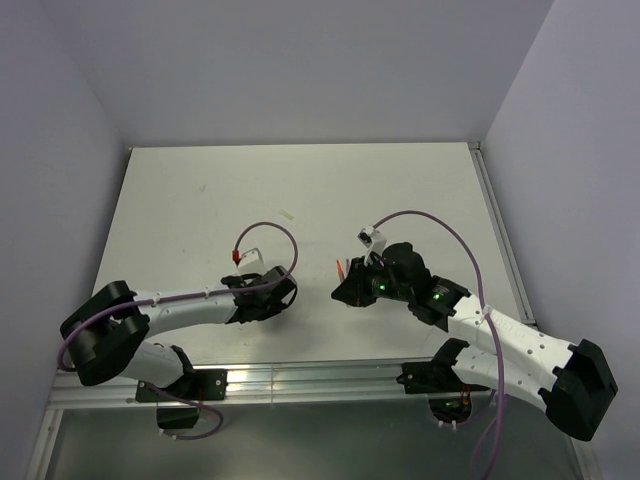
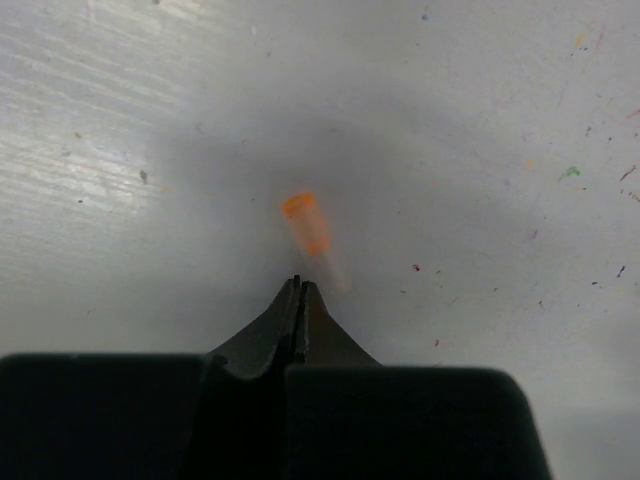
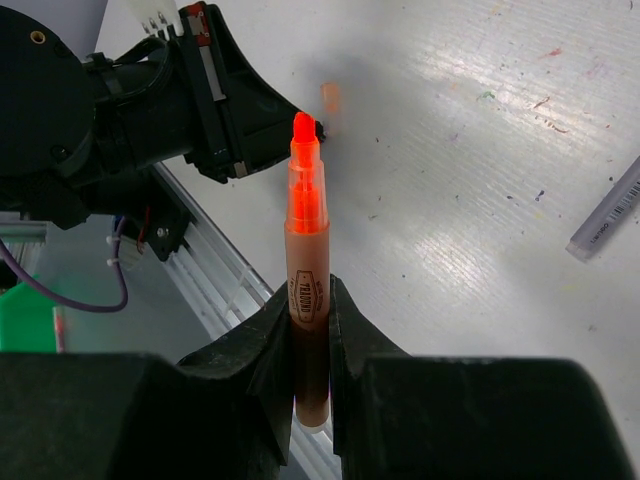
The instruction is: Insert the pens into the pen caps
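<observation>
Since the left pincer [image 2: 298, 292] is fully closed with nothing between its jaws, the orange cap [image 2: 305, 222] looks loose on the desk [image 2: 480, 120]. It sits just past the tips, long axis roughly in line with them; too blurred to tell if they touch. The right pincer [image 3: 310, 300] clamps the orange highlighter [image 3: 305, 230] by its lower barrel, nib aimed at the cap, which sits slightly right of the pen's axis. Left arm is nearer. My read: the cap needs gripping before insertion.
</observation>
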Controlling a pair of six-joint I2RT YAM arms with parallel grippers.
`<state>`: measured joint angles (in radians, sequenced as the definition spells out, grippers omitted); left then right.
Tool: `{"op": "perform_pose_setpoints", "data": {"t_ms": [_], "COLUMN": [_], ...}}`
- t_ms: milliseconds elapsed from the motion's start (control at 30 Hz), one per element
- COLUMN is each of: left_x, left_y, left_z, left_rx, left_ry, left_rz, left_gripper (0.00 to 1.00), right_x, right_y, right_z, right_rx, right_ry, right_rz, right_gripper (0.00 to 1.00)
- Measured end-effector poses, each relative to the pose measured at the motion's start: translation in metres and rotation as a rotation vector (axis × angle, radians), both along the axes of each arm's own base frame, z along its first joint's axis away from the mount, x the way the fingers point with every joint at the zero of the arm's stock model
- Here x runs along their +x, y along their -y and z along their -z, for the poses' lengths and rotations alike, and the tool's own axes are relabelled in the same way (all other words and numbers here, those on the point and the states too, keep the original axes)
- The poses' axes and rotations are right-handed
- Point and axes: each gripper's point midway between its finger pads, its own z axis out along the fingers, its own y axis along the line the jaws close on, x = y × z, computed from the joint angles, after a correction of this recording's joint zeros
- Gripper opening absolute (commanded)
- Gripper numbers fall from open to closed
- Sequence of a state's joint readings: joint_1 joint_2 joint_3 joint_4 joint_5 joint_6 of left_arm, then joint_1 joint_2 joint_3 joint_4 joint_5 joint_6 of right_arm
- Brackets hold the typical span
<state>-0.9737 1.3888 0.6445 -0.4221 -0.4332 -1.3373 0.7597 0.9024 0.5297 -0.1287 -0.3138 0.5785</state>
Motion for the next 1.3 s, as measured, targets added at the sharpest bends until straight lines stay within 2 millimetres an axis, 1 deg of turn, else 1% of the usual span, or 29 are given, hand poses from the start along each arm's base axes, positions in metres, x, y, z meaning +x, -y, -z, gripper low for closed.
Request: {"op": "perform_pose_setpoints", "data": {"t_ms": [200, 467, 600, 733, 833, 867, 933, 967, 1033, 1067, 1133, 1167, 1233, 1267, 1300], "left_x": [0.009, 0.017, 0.017, 0.017, 0.020, 0.021, 0.025, 0.027, 0.036, 0.042, 0.057, 0.066, 0.080, 0.087, 0.092], "left_y": [0.013, 0.021, 0.022, 0.028, 0.033, 0.033, 0.029, 0.026, 0.023, 0.024, 0.030, 0.036, 0.046, 0.051, 0.056], "left_z": [-0.001, -0.001, -0.001, -0.003, -0.005, -0.005, -0.006, -0.009, -0.020, -0.030, -0.054, -0.070, -0.096, -0.108, -0.116], "left_rx": [-0.010, -0.019, -0.023, -0.043, -0.061, -0.058, -0.045, -0.027, 0.002, 0.012, 0.037, 0.049, 0.072, 0.093, 0.113], "left_ry": [0.007, 0.010, 0.004, -0.001, 0.003, 0.005, 0.011, 0.014, 0.039, 0.059, 0.110, 0.145, 0.201, 0.224, 0.241], "left_rz": [0.023, 0.046, 0.064, 0.102, 0.129, 0.141, 0.153, 0.163, 0.186, 0.201, 0.249, 0.283, 0.353, 0.395, 0.439], "left_gripper": [0.00, 0.00, 0.00, 0.00, 0.09, 0.15, 0.22, 0.29, 0.36, 0.41, 0.50, 0.54, 0.56, 0.61, 0.62], "right_x": [0.001, 0.000, -0.001, 0.000, 0.002, 0.002, 0.003, 0.003, 0.004, 0.004, 0.005, 0.005, 0.005, 0.005, 0.005], "right_y": [0.001, 0.003, 0.004, 0.005, 0.006, 0.006, 0.007, 0.008, 0.010, 0.012, 0.015, 0.016, 0.019, 0.020, 0.021], "right_z": [0.001, 0.005, 0.008, 0.008, 0.009, 0.009, 0.010, 0.011, 0.012, 0.012, 0.011, 0.009, 0.005, 0.003, 0.000], "right_rx": [-0.004, -0.015, -0.023, -0.025, -0.030, -0.032, -0.039, -0.043, -0.052, -0.057, -0.060, -0.058, -0.052, -0.048, -0.042], "right_ry": [0.001, -0.007, -0.013, -0.011, -0.008, -0.007, -0.007, -0.007, -0.006, -0.006, 0.002, 0.007, 0.020, 0.028, 0.036], "right_rz": [0.006, 0.011, 0.013, 0.018, 0.028, 0.031, 0.039, 0.044, 0.055, 0.061, 0.073, 0.078, 0.086, 0.092, 0.097], "right_gripper": [0.00, 0.00, 0.00, 0.00, 0.00, 0.00, 0.00, 0.00, 0.00, 0.00, 0.00, 0.00, 0.00, 0.00, 0.00]}}
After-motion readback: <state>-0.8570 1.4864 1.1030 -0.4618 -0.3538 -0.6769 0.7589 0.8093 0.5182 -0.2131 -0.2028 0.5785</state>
